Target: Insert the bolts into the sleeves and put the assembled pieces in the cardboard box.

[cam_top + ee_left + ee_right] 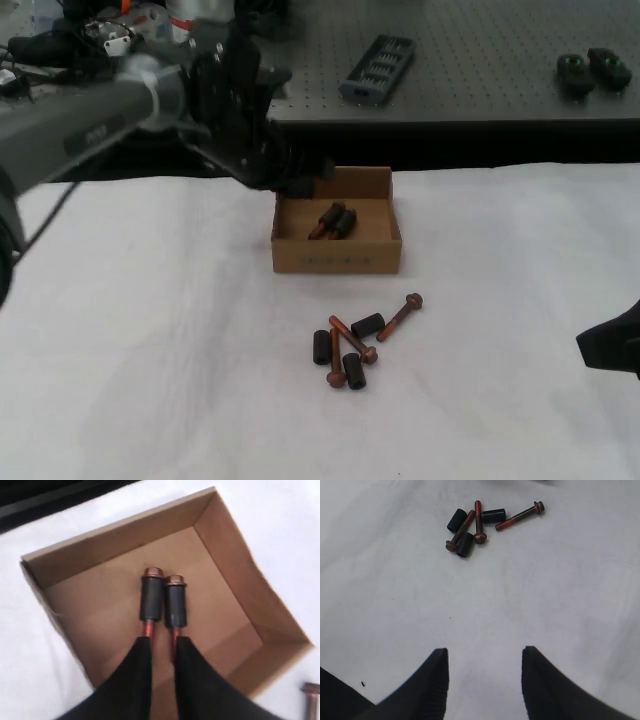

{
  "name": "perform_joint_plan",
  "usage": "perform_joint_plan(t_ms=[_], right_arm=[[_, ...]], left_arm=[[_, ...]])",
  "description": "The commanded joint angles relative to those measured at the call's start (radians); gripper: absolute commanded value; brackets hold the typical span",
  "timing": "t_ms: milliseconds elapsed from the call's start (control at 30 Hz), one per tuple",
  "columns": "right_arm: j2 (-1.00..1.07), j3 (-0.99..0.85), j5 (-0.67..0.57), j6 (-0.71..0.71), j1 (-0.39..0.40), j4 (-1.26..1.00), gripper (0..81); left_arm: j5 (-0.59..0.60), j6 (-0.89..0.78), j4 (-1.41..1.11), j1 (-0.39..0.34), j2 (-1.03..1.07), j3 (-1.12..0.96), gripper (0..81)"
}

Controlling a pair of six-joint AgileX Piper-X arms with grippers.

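The left gripper [163, 639] hangs over the cardboard box [336, 262], its jaws a narrow gap apart and clamped on nothing. Below it, two assembled pieces [162, 602] lie side by side on the box floor, bolt heads pointing away from the jaws and bare shank ends close under the fingertips. On the white-covered worktop [150, 350] in front of the box, three loose bolts [478, 522] and three black sleeves [456, 520] lie in a tight cluster. The right gripper [485, 652] hovers well apart from them, jaws wide apart and empty. The drop-off looks complete (two pairs boxed, three to go), so the step in hand is probably to clear the box and fetch the next pair. A straight lift would keep the left jaws from snagging the shank ends or nudging the cardboard wall. The outlying bolt [520, 516] seems the cleanest first pick, since the other two lie against sleeves and each other. Gripping it near the head would leave the shank free, with the sleeve held by its sides, bore unobstructed and lined up with the bolt before pushing.
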Motion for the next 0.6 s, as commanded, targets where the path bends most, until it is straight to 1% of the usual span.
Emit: perform_joint_plan(t_ms=[0, 100, 300, 467, 567], right_arm=[[-0.008, 0.001, -0.005, -0.01, -0.006, 0.006, 34.6], [-0.008, 0.001, -0.005, -0.01, -0.006, 0.006, 34.6], [-0.008, 0.001, -0.005, -0.01, -0.006, 0.006, 34.6], [-0.008, 0.001, -0.005, -0.01, -0.006, 0.006, 34.6], [-0.008, 0.001, -0.005, -0.01, -0.006, 0.004, 34.6]], left_arm=[[0.077, 0.026, 0.098, -0.003, -0.051, -0.012, 0.6], [0.085, 0.039, 0.185, -0.007, -0.085, -0.012, 0.7], [0.079, 0.182, 0.375, -0.036, -0.171, 0.007, 0.7], [0.077, 0.179, 0.409, -0.08, -0.281, 0.092, 0.7], [0.012, 0.179, 0.431, -0.119, -0.367, 0.171, 0.7]])
